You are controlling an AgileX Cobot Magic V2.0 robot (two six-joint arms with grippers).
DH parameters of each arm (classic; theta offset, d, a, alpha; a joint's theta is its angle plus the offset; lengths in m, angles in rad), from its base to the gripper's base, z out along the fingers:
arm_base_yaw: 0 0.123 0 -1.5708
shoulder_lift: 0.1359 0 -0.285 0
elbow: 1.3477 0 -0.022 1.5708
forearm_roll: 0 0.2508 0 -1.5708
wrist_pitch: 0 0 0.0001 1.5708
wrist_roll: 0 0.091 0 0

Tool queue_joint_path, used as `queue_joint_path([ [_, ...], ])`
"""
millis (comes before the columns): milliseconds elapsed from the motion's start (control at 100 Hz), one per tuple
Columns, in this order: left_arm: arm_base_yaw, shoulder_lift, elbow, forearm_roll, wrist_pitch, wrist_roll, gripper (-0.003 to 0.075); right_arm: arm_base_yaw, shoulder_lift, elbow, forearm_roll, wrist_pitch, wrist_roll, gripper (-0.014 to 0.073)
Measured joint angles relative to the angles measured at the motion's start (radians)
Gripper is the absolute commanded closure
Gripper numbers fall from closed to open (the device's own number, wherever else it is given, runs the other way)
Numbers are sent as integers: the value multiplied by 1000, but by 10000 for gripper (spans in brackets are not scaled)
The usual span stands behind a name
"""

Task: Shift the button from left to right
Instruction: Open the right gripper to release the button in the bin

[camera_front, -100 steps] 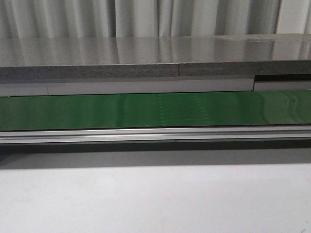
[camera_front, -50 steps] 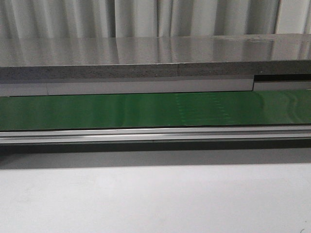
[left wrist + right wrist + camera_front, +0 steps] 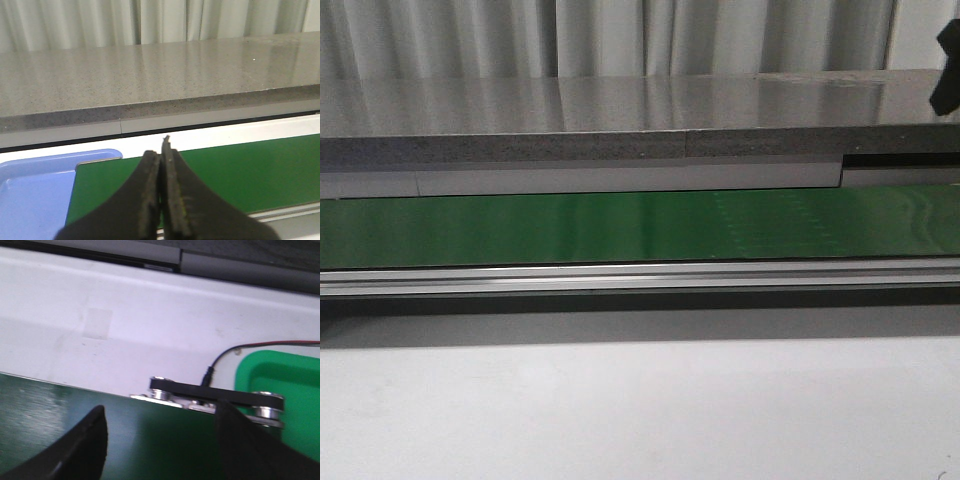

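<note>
The left gripper (image 3: 161,165) shows in its wrist camera with both dark fingers (image 3: 147,200) pressed flat against each other, nothing between them. It hangs over the green conveyor belt (image 3: 240,172). At about eight o'clock from the fingertips lies a pale blue tray (image 3: 35,195), its rim meeting the belt's end. Beyond the belt, toward twelve o'clock, runs a white strip, then a long grey speckled counter (image 3: 150,80) and pleated grey curtains (image 3: 150,20).

The right gripper (image 3: 160,440) is spread wide, one dark finger (image 3: 85,445) at each lower side of its wrist view, holding nothing. Between the fingers the green belt ends at a black bracket with two silver rollers (image 3: 215,395). At about two o'clock from the fingertips sits a green tray (image 3: 280,385), with a thin black and red cable (image 3: 235,351) running past it over a white surface (image 3: 125,325).

In the front view the belt (image 3: 620,228) crosses from nine to three o'clock, with an aluminium rail (image 3: 620,278) and a white table (image 3: 620,410) on its near side. A dark part of an arm (image 3: 948,65) pokes in at two o'clock.

The button is not visible in any view, so its place cannot be told.
</note>
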Motion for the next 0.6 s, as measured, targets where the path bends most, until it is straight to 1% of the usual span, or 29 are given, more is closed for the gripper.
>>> queue_joint_path([
  [150,0,0,0,0,0,0,740,80,-25,0,-61,0,88,128],
  [360,0,0,0,0,0,0,740,191,-99,38,-218,-19,246,128],
  [460,0,0,0,0,0,0,740,227,-167,102,-284,-55,308,128],
  [600,0,0,0,0,0,0,740,246,-280,215,-311,-115,332,128],
])
